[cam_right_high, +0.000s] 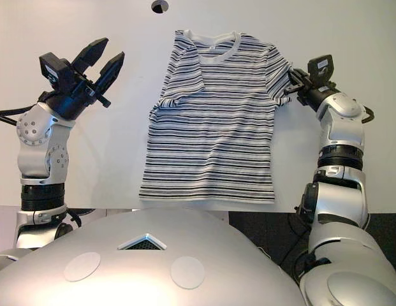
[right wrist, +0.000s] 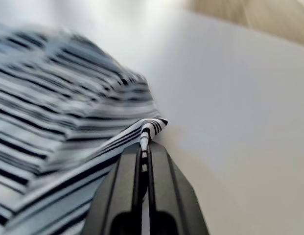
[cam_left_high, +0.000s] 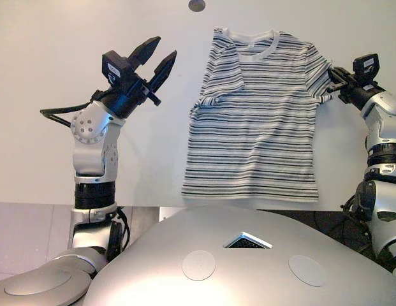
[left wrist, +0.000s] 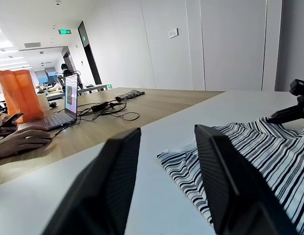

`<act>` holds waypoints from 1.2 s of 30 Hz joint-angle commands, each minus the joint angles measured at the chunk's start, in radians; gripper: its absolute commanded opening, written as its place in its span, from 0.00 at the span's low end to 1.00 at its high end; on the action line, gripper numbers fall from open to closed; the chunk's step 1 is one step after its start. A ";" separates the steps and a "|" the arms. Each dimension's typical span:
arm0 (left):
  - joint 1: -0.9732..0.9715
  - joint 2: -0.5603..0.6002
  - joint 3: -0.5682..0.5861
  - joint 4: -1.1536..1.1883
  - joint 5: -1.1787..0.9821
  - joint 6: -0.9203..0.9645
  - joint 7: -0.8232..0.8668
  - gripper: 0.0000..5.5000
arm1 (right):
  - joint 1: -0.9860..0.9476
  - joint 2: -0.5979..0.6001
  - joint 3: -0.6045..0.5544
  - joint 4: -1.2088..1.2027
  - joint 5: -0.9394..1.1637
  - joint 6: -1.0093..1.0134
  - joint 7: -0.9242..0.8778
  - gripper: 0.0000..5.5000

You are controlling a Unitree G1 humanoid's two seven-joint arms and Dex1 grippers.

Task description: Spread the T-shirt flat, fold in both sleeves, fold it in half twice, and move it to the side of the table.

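Near hem: the T-shirt (cam_left_high: 255,121) is lying face up on the white table (cam_left_high: 57,159). Its bottom hem is running straight along the near side and the body is looking smooth, so I am taking the spreading as done.
Left gripper: the left gripper (cam_left_high: 164,48) is hanging raised above the table, left of the shirt and well apart from it. Its two fingers are spread wide and gripping nothing.
Left sleeve: the left sleeve (cam_left_high: 217,70) is lying turned in over the chest, its fold line slanting down the shirt's left side. This fold is looking finished, if a little rumpled.
Right gripper: the right gripper (right wrist: 146,147) is sitting low at the shirt's right edge, its fingers pressed together on a pinch of sleeve cuff.
Right sleeve: the right sleeve (cam_left_high: 319,70) is reaching outward to the right and is not yet turned in. I am judging this fold to be the step in hand.
Remaining: the two halvings and the move to the side of the table are both waiting.
Collar: the neckline is pointing to the far side and lying flat.
Far edge: a small dark disc (cam_left_high: 196,5) is sitting on the table beyond the collar, apart from it.
Containers: orange bags (left wrist: 19,95) are standing on a wooden table (left wrist: 117,117) far off to the left. What they are holding cannot be told.
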 commanded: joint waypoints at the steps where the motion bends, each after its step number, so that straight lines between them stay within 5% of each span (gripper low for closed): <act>1: -0.005 0.006 -0.006 -0.007 0.002 0.001 0.005 0.37 | 0.029 0.040 0.006 -0.188 0.005 0.087 -0.066 0.00; 26: 0.006 -0.007 -0.051 -0.009 0.021 -0.012 0.022 0.37 | 0.094 0.104 0.308 -0.522 -0.268 0.154 -0.157 0.00; 32: -0.005 -0.006 -0.056 0.013 0.037 -0.022 0.030 0.37 | 0.108 0.098 0.302 -0.515 -0.257 0.163 -0.134 0.23; 36: -0.019 0.008 -0.052 0.047 0.101 -0.073 0.055 0.37 | 0.210 0.045 0.274 -0.675 -0.124 0.204 0.033 0.23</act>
